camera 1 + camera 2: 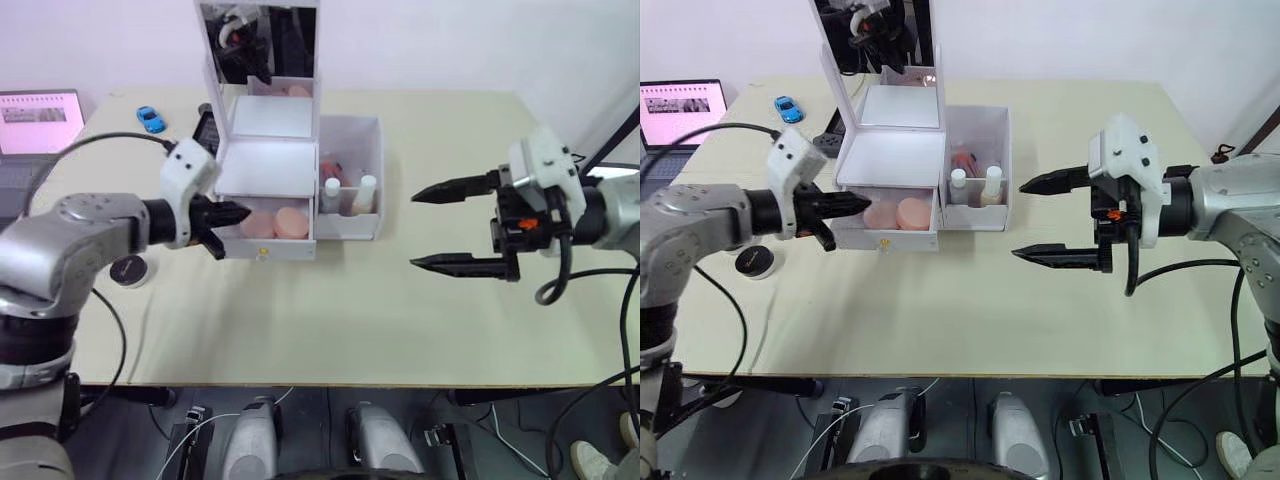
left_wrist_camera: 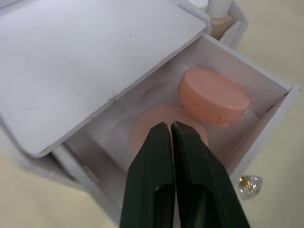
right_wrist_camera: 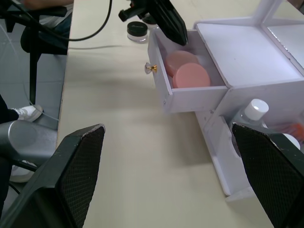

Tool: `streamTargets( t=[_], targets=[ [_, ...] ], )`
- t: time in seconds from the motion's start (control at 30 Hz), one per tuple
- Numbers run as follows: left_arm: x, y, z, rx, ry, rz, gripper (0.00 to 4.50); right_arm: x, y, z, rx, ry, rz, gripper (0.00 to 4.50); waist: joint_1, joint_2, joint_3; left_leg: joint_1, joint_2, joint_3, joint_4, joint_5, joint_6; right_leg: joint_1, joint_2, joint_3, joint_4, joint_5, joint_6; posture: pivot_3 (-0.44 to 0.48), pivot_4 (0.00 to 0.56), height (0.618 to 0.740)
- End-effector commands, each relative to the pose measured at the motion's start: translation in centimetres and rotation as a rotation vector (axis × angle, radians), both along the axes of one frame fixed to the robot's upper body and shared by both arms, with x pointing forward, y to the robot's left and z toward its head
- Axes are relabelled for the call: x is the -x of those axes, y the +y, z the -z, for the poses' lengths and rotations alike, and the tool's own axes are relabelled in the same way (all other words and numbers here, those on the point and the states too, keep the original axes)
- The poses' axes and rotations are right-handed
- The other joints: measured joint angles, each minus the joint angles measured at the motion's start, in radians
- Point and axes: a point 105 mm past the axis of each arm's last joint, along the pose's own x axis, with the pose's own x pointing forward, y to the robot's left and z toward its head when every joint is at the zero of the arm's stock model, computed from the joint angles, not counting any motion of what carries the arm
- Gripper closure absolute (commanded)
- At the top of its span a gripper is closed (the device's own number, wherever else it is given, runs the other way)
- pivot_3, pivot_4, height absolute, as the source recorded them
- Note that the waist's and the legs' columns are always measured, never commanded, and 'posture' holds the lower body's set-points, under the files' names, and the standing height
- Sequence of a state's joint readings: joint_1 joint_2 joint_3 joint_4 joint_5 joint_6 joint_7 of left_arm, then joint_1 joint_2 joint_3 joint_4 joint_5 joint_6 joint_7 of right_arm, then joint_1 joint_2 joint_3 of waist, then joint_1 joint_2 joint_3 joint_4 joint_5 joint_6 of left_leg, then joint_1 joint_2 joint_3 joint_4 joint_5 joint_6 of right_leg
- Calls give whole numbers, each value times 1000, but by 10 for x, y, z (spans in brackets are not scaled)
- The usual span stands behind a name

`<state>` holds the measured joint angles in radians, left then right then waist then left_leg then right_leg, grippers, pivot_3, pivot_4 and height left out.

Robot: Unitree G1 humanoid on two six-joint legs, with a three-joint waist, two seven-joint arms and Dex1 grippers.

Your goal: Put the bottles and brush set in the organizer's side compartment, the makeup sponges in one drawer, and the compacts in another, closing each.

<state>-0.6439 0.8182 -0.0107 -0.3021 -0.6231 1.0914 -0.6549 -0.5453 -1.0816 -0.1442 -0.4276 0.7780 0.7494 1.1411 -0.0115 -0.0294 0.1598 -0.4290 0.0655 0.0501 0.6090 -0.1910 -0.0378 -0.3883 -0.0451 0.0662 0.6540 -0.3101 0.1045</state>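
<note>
The white organizer [image 1: 265, 165] stands mid-table with its lower drawer [image 1: 285, 246] pulled open. Two pink round makeup sponges [image 2: 213, 95] lie side by side in the drawer. My left gripper [image 1: 240, 213] is shut with nothing in it, its tips at the drawer's left end, just over the nearer sponge [image 2: 142, 128]. The side compartment [image 1: 372, 135] on the right holds two white-capped bottles [image 1: 332, 190] and something red behind them. A black round compact [image 1: 130, 270] sits on the table under my left arm. My right gripper [image 1: 413, 230] hangs wide open to the right of the organizer.
The organizer's mirror [image 1: 258, 40] stands upright at the back. A blue toy car [image 1: 150, 118] and a small black object [image 1: 205, 125] lie at the back left. A laptop [image 1: 40, 120] is at the far left edge. Bare tabletop lies in front of the organizer.
</note>
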Motion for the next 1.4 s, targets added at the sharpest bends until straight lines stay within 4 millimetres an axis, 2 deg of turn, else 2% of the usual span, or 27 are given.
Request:
streamTargets(
  t=[0.03,0.5,0.7,0.93,1.1,1.2,1.4],
  targets=[
    [-3,-8,-12,0,-63,31,4460,3,-3,-13,-2,-68,12,0,-2,0,0,0,0,0,0,0,0,0,0,0,0,0,0,0,150,737],
    [-14,-32,6,-39,-33,105,4460,5,-4,-14,-3,-83,43,0,1,0,0,0,0,0,1,0,0,0,1,0,0,0,0,0,150,737],
    [-15,-31,7,-68,-31,111,4460,7,-7,-11,-7,-84,47,0,0,0,0,0,0,0,1,0,1,0,1,0,0,0,1,0,150,737],
    [-23,-7,-2,-226,-67,64,4460,2,-9,-13,-12,-96,45,0,-5,1,0,0,0,0,1,-1,1,0,1,0,1,0,1,0,150,737],
    [-16,-16,-14,-162,-65,109,4460,-1,-7,-15,-16,-96,42,0,-1,1,0,0,0,0,1,-1,1,0,1,0,1,0,1,0,150,737],
    [-9,-26,-31,-24,-68,150,4460,-1,-6,-17,-19,-94,37,0,1,1,0,-1,0,0,2,-1,1,0,1,0,1,0,1,0,150,737],
    [10,-4,-44,20,-122,163,4460,2,-5,-16,-31,-82,23,0,-11,1,0,-1,1,-1,2,-1,2,-1,1,0,2,0,1,0,150,737]
  ],
)
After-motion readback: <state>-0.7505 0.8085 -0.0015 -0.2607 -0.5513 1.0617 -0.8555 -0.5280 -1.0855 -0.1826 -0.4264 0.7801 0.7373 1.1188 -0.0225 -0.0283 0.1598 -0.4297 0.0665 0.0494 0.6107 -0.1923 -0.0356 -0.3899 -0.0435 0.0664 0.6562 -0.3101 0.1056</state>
